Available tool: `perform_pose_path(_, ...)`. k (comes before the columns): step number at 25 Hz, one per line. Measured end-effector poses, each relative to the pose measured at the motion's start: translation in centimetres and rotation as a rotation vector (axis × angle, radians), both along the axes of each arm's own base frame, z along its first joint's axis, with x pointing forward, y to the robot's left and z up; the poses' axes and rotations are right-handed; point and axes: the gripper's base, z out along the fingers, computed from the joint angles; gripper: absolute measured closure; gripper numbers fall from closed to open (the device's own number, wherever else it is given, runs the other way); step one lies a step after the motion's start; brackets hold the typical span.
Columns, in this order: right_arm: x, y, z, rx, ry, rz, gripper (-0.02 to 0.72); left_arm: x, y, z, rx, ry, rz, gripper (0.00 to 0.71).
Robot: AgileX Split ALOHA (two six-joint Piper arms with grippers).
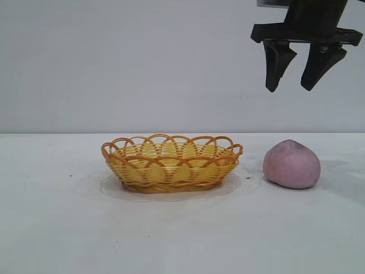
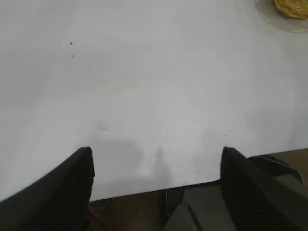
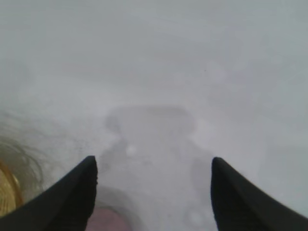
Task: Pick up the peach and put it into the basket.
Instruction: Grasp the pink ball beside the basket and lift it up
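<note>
lying on the table, peach (image 1: 291, 164) below spread right hand (image 1: 297, 67).

The peach (image 1: 291, 164) is a dull pink-mauve rounded lump with matte skin and a slightly raised top, sitting upright on the white surface (image 1: 57, 228). Beside it, apart and not touching, stands the basket (image 1: 171, 162): a shallow oval wicker piece, yellow weave below an orange scalloped, looped rim, resting flat and level. Nothing lies inside it. The peach is smaller than the basket.
</note>
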Motion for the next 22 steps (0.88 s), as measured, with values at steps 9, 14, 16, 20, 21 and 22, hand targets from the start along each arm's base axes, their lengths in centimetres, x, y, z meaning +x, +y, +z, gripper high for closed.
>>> perform_pose_path(9,-0.1,-0.1,-0.1,-0.011,0.015,0.003,0.225,-7.0,0.5,-1.2,-0.008,-0.328,-0.014,0.196)
perform_pose_path(14,-0.2,-0.1,0.0,-0.012,0.018,0.002,0.225,-7.0,0.5,-2.2,0.000,-0.287,-0.013,0.196)
perform_pose_path(16,-0.3,-0.1,0.4,-0.010,0.007,0.002,0.225,-7.0,0.6,-2.2,0.008,-0.289,-0.009,0.196)
perform_pose_path(20,-0.5,-0.2,1.1,-0.008,0.002,0.002,0.225,-6.4,0.6,-2.4,0.009,-0.327,-0.003,0.196)
perform_pose_path(21,-0.6,-0.3,1.1,-0.009,0.007,0.002,0.225,-6.2,0.6,-2.6,0.009,-0.328,-0.003,0.196)
perform_pose_path(22,-0.7,-0.3,1.1,-0.012,0.017,0.001,0.225,-6.2,0.6,-2.7,0.008,-0.327,-0.001,0.196)
